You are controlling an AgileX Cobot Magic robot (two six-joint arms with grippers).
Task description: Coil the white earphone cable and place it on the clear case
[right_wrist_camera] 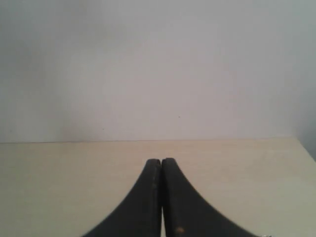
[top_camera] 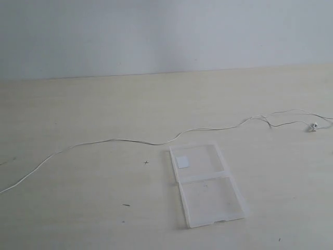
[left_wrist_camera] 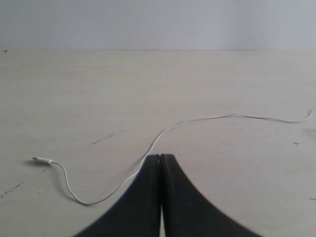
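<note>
The white earphone cable [top_camera: 130,140] lies stretched across the table from the left edge to the right, where it splits toward a small earbud [top_camera: 312,127]. The clear case [top_camera: 206,184] lies open and flat near the middle, with a white square sticker [top_camera: 182,162] on its far half. Neither gripper shows in the exterior view. In the left wrist view my left gripper [left_wrist_camera: 161,156] is shut with nothing in it; the cable [left_wrist_camera: 163,133] passes just beside its tips and ends at the plug [left_wrist_camera: 43,160]. My right gripper [right_wrist_camera: 161,161] is shut on nothing, over bare table.
A pale wooden table [top_camera: 78,219] meets a plain grey wall [top_camera: 156,31] behind. A few small dark marks [top_camera: 146,162] dot the tabletop. The right wrist view shows the table's corner edge [right_wrist_camera: 301,145] at its far side.
</note>
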